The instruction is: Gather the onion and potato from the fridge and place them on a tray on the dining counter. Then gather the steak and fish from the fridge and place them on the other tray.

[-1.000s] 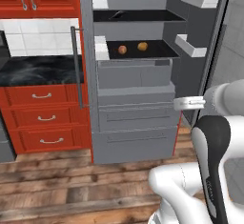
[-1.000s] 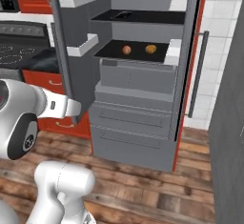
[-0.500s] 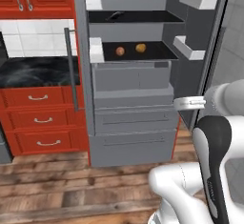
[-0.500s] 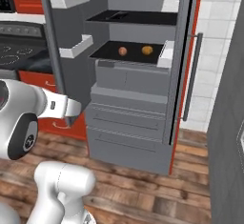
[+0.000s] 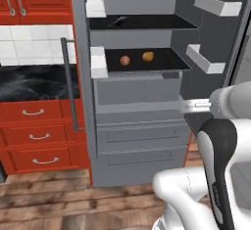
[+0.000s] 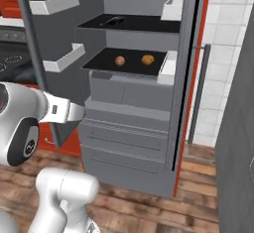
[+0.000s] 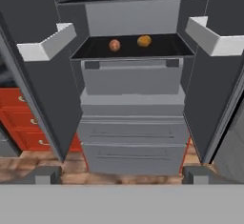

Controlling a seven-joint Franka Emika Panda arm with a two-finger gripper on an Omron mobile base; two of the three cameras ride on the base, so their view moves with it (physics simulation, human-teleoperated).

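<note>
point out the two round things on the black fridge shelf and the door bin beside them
Reddish round onion [image 7: 114, 45], hand view, its middle.
Orange-brown potato [image 7: 144, 40], hand view, its middle.
White door bin [image 7: 47, 44], hand view, its front wall.

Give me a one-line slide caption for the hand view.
Open fridge seen head-on: onion and potato side by side on the lower black shelf, fingers apart below.

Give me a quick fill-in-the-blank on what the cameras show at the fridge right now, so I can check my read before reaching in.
1. Both doors of the fridge stand ____.
2. The onion and the potato lie on the ____ black shelf.
3. In the hand view, the onion lies to the ____ of the potato.
4. The gripper holds ____.

Missing words: open; lower; left; nothing
</note>
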